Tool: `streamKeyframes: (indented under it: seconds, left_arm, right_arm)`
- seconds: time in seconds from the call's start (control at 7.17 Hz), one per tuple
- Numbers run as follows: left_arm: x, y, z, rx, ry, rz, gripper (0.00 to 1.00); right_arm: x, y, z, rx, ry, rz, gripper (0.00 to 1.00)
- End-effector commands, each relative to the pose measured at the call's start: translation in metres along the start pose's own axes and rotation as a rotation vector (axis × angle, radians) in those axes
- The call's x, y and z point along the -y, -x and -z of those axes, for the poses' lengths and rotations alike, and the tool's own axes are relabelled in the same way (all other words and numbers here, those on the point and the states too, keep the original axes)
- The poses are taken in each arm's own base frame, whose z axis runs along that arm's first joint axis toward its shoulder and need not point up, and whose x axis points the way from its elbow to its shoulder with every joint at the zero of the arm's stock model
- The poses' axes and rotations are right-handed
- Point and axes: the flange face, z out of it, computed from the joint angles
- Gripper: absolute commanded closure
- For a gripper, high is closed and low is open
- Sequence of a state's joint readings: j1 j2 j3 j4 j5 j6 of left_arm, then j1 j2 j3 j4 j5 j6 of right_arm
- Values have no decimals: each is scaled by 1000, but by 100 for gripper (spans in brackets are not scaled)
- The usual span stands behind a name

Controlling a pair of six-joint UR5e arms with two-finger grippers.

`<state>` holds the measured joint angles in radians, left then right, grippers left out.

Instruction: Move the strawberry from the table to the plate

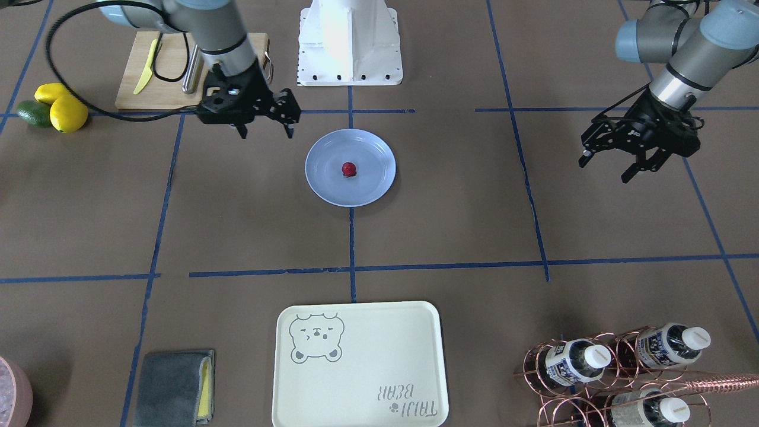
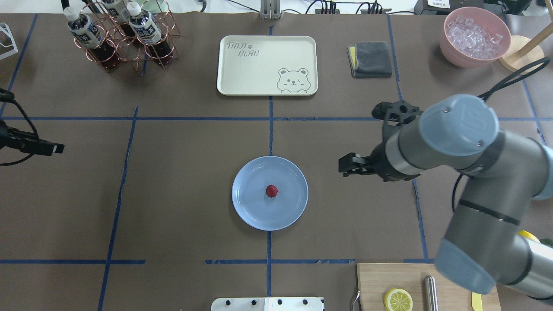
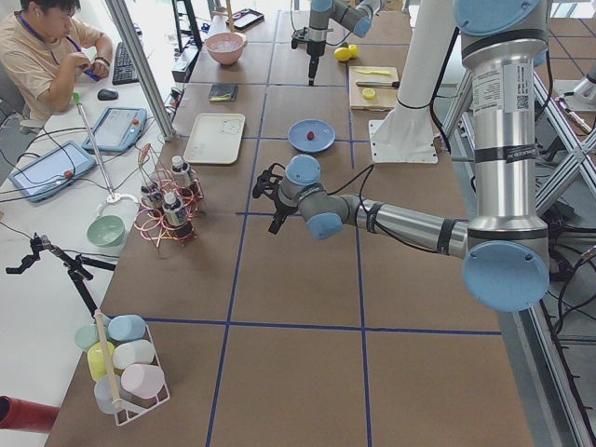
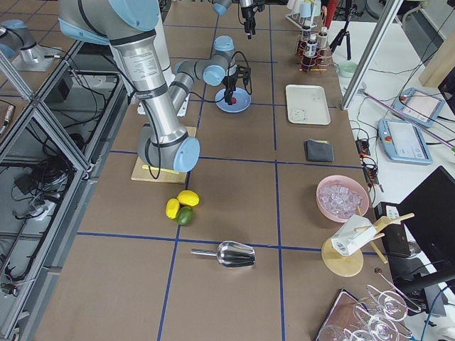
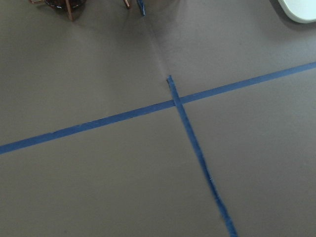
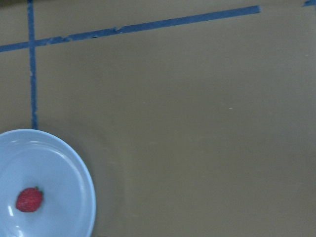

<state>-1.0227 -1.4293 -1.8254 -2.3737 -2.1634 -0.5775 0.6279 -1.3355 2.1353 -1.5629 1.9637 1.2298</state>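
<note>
The strawberry (image 1: 348, 169) lies near the middle of the plate (image 1: 323, 178), off to one side of the right jaws, which hang spread and empty just beyond the rim, above the counter (image 1: 450, 225). The left jaws, also spread and empty, hang well away. The job looks done. The likely risk is the right jaws swinging low, clipping the rim and rolling the strawberry off.
</note>
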Motion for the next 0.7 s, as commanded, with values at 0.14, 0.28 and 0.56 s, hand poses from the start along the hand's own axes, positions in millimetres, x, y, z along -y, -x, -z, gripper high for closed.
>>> streamKeyframes:
  seconds: [0.14, 0.28, 0.56]
  left_arm:
    - [-21, 121, 69, 58, 21, -101, 0]
    - [-23, 158, 95, 120, 70, -109, 0]
    - [21, 197, 141, 167, 198, -38, 0]
  right_arm:
    - [52, -214, 60, -80, 28, 181, 0]
    - [68, -279, 81, -41, 45, 214, 0]
    - [71, -414, 106, -57, 33, 293, 0]
